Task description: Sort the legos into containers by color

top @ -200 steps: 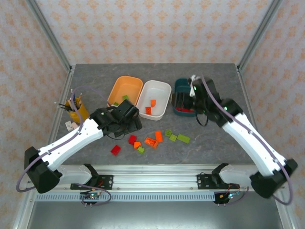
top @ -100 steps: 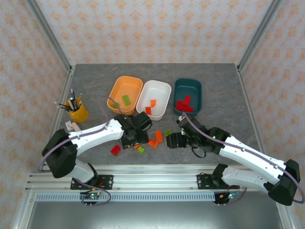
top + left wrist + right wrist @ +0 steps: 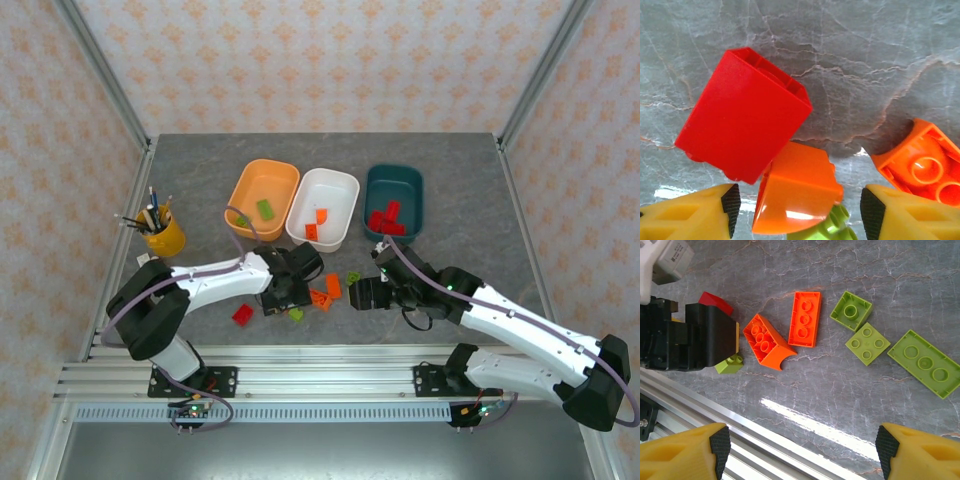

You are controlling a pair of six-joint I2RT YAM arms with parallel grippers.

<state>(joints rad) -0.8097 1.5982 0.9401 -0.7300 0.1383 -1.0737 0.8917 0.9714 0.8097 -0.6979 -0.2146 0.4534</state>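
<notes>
Toward the near edge of the table [image 3: 460, 190], the left end effector [image 3: 800, 212] straddles a curved orange brick [image 3: 797, 192], fingers apart, not yet clamped. A red brick [image 3: 742, 112] touches it, so I'd close squarely and lift straight. The right end effector [image 3: 802, 447] hangs open near lime bricks [image 3: 865, 342].

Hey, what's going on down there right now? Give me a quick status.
Left gripper open, astride orange brick; right gripper open, empty. Red brick and green brick crowd it. Loose legos on table.
</notes>
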